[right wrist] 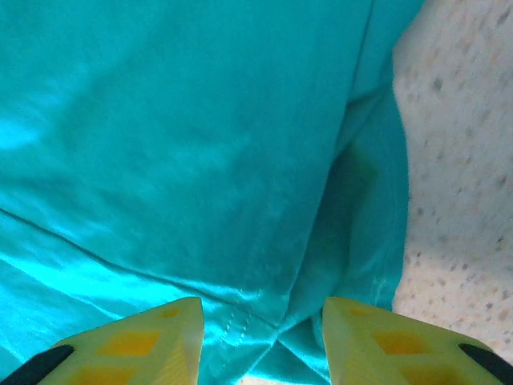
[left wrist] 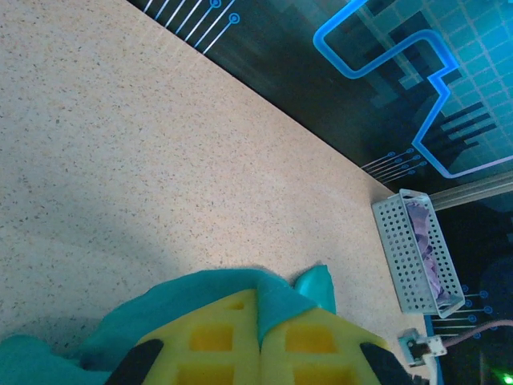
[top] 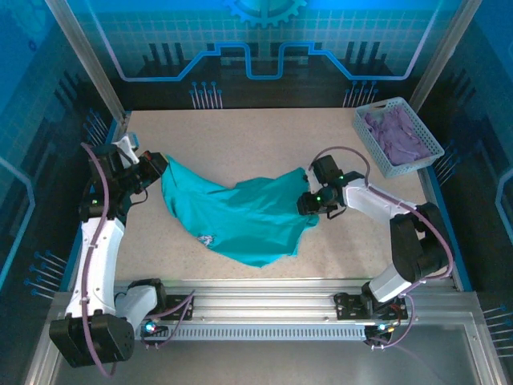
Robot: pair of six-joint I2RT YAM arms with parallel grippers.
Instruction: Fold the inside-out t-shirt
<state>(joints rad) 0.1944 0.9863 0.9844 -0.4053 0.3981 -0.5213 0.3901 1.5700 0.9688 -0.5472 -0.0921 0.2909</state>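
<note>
Top external view: on the table (top: pixel 240 128) the inside-out t-shirt (top: pixel 240 220) lies wrinkled at the frame's centre, so I judge the step is spreading it flat. The left gripper (top: pixel 156 168), centre left, is clamped on a corner. The right gripper (top: pixel 308 202), centre right, stands half apart over the hem, gripping nothing. Next it needs a fresh hold there.

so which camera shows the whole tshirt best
Top external: the whole t-shirt is in frame, loosely spread out. Left wrist gives a bunched edge pinched in the shut left claw. Right wrist gives close-up fabric and a seam between the fingers of the open right claw.
</note>
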